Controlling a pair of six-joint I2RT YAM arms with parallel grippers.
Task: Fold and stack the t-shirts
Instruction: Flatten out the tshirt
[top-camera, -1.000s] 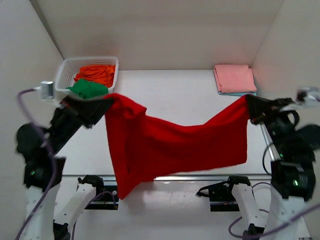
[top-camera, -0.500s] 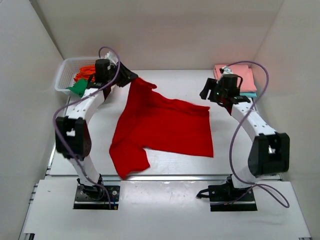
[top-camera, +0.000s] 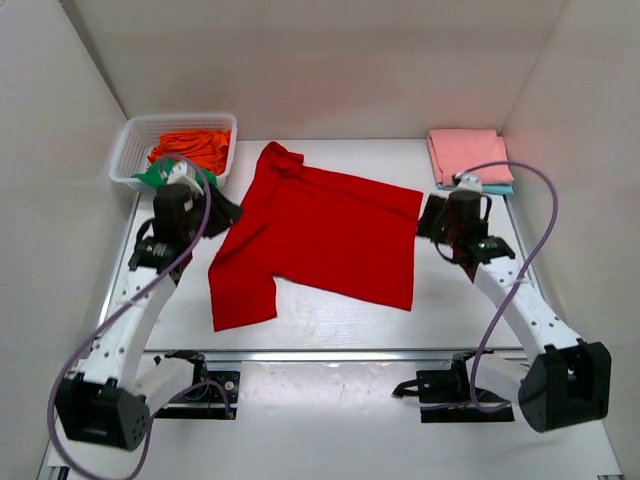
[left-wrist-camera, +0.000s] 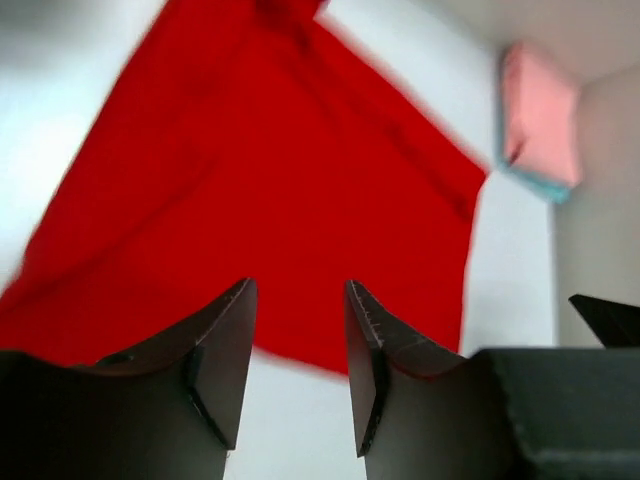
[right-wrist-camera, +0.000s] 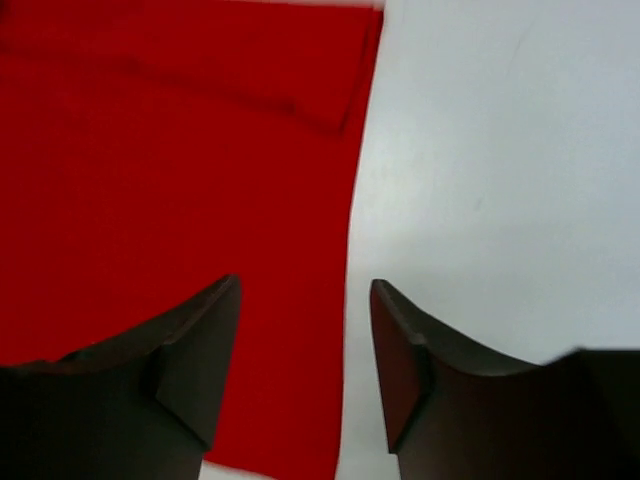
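Red t-shirt (top-camera: 320, 235) lay spread flat mid-table, unfolded. Left gripper (left-wrist-camera: 298, 290) sat at its 9 o'clock, right gripper (right-wrist-camera: 305, 285) at 3 o'clock, both jaws parted, empty. Step looked like fold start. Next move probably needed an edge pinched and carried across.

The top camera hangs high behind the near edge and looks down over the whole surface (top-camera: 330, 320) from a distance. Each wrist camera sits close behind its own jaws, looking past them low over the surface. All three views share the red shirt (top-camera: 320, 235). The left wrist view also reaches the folded pink shirt (left-wrist-camera: 540, 110).
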